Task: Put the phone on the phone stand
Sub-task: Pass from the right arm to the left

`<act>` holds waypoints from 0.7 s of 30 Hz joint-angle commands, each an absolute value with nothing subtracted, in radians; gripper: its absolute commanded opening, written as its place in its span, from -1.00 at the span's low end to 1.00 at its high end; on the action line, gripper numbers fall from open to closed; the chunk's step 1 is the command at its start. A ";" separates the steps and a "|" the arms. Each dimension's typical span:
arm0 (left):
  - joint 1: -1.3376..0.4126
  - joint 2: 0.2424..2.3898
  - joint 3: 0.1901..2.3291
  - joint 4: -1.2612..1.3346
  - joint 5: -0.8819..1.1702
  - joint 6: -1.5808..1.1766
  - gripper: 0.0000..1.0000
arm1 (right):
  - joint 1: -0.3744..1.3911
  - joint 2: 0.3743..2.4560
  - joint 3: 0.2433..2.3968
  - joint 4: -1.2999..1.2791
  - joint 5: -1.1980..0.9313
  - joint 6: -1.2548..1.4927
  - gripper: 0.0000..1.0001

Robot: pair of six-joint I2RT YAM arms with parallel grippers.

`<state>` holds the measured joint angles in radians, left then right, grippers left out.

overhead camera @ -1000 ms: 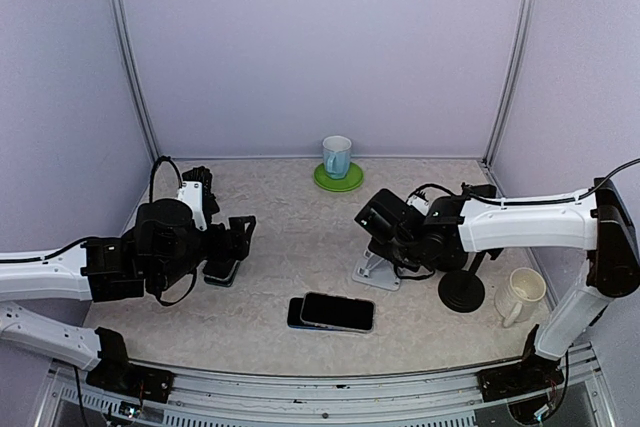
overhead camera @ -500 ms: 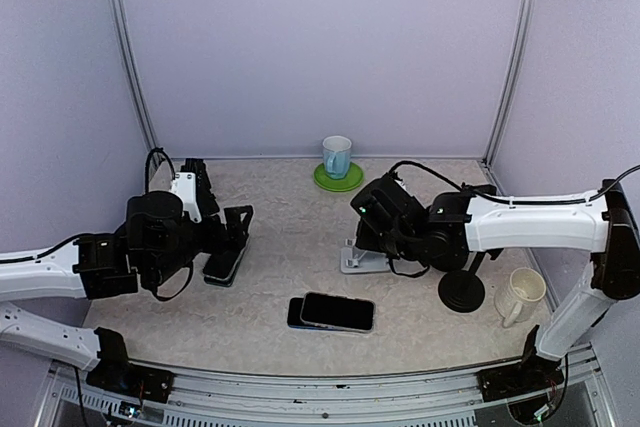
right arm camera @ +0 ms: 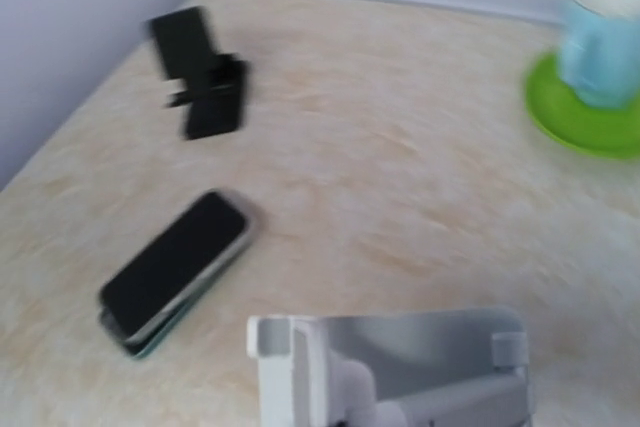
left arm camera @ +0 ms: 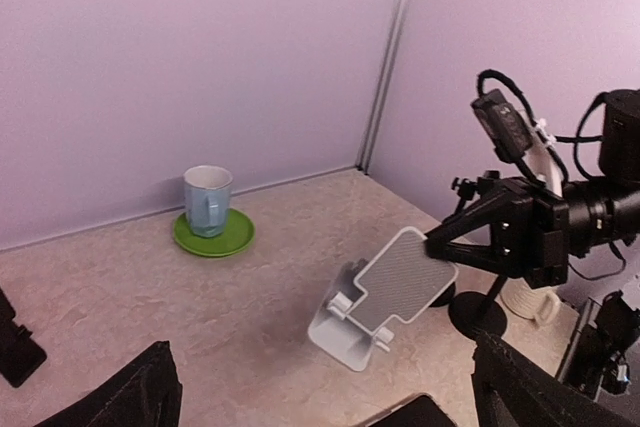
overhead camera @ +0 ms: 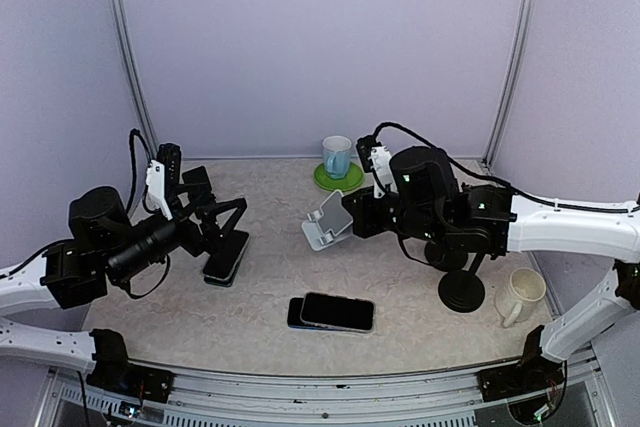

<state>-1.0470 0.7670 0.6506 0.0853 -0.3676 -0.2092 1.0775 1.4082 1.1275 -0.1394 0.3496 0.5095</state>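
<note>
The light grey plastic phone stand (left arm camera: 385,292), with a ribbed back plate and 2 small lips at its lower edge, is tilted near the middle of the beige marbled counter (overhead camera: 280,287). The right fingers (left arm camera: 478,235) are clamped on the upper edge of that back plate, with the right arm reaching in from the right. Whether the stand's foot touches the counter or hangs just above it, I cannot tell.

The left fingers (left arm camera: 135,397) are spread wide and hold nothing. They hover over the left part of the counter, pointing towards the stand. Just beneath them in the top view lies a dark smartphone (overhead camera: 228,260), flat with its black face up, not gripped by either arm and well apart from the stand. The right wrist view shows the same phone lying at a slant on the bare counter, beyond the stand's base.

Near the front edge, 2 more dark flat phones (overhead camera: 335,311) lie together, 1 partly over the other.

At the back, a pale blue mug (overhead camera: 337,155) stands upright on a round green saucer (overhead camera: 340,184), close to the rear wall. On the right side is a black holder with a round base and thin post (overhead camera: 462,293), and just beside it a cream mug (overhead camera: 522,295) stands upright.
</note>
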 commanded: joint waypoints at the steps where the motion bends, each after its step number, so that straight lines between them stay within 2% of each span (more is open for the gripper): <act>1: -1.052 0.787 0.663 0.115 -0.081 -0.107 0.98 | 1.085 1.356 1.111 -0.043 0.184 0.331 -1.00; 9: -1.055 0.931 0.734 0.048 0.186 -0.075 0.98 | 1.084 1.320 1.109 -0.068 -0.020 0.224 -1.00; 21: -1.055 0.968 0.719 0.044 0.241 -0.034 0.97 | 1.090 1.303 1.089 -0.118 -0.229 0.102 -1.00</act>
